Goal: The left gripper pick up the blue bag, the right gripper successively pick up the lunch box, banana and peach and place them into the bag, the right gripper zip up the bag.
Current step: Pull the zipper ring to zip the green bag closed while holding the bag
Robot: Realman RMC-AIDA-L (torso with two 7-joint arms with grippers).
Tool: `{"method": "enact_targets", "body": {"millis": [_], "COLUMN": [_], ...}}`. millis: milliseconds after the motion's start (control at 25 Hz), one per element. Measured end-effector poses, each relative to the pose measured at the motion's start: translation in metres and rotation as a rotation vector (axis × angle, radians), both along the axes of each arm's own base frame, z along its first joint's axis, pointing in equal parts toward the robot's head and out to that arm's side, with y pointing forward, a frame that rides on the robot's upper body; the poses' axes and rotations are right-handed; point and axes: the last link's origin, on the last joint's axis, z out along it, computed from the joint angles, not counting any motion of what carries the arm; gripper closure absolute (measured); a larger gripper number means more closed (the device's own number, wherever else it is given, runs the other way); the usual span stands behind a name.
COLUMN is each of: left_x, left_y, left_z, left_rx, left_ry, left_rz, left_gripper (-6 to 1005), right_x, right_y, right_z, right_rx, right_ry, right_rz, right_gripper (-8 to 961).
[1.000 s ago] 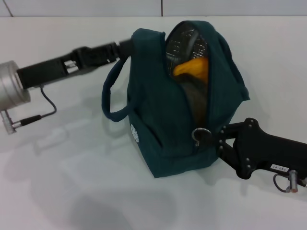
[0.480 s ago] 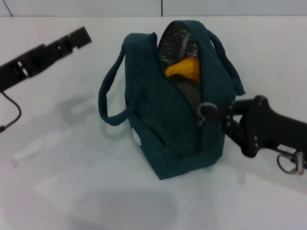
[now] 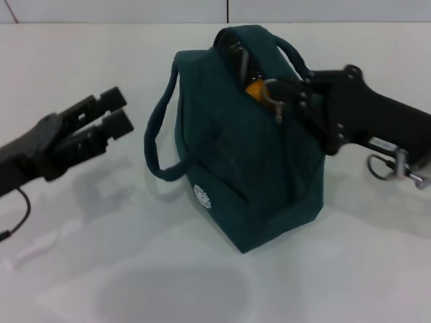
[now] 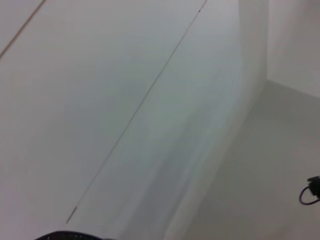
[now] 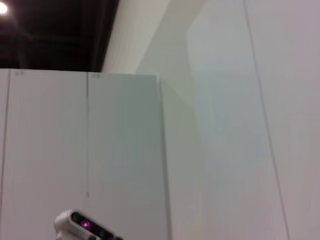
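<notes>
The blue bag [image 3: 242, 155] stands upright mid-table with its white logo [image 3: 202, 196] facing front and a loop handle [image 3: 161, 134] hanging on its left side. Only a narrow gap is left at its top, where a bit of the orange banana [image 3: 254, 89] shows. My right gripper [image 3: 284, 95] is at that gap from the right, shut on the zipper's ring pull [image 3: 277, 106]. My left gripper [image 3: 116, 111] hovers open and empty to the bag's left, apart from it. The lunch box and peach are out of view.
White tabletop [image 3: 135, 269] surrounds the bag, with a wall seam at the back. A cable [image 3: 20, 215] hangs under the left arm. The wrist views show only pale walls, a dark ceiling with a lamp, a cable loop [image 4: 309, 191] and a small white device [image 5: 82, 225].
The left gripper has let go of the bag and pulled away to the left. The right gripper has drawn the ring pull from low on the bag up to its top, narrowing the opening.
</notes>
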Motion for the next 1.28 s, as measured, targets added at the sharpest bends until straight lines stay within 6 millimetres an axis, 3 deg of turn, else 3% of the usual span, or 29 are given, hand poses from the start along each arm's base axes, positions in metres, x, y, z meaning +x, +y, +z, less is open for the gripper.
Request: {"method": "enact_targets", "body": {"millis": [280, 480, 720, 920, 1280], "left_x": [-0.015, -0.019, -0.026, -0.018, -0.006], "left_y": [-0.018, -0.019, -0.011, 0.007, 0.028], "left_z": [-0.004, -0.011, -0.029, -0.048, -0.056], "left_rx": [0.088, 0.144, 0.198, 0.222, 0.210], "left_ry": [0.014, 0.039, 0.105, 0.137, 0.160], "left_rz": [0.030, 0.044, 0.096, 0.098, 0.078], "left_gripper": [119, 121, 125, 129, 136], "right_x": [-0.036, -0.054, -0.059, -0.059, -0.057], "right_y": [0.021, 0.036, 0.041, 0.044, 0.044], "right_z": [-0.016, -0.019, -0.019, -0.018, -0.019], "right_rx": [-0.023, -0.004, 0.015, 0.025, 0.025], "right_ry": [-0.064, -0.086, -0.095, -0.093, -0.092], "right_rz": [0.080, 0.088, 0.090, 0.073, 0.065], "right_gripper": [936, 936, 936, 936, 935]}}
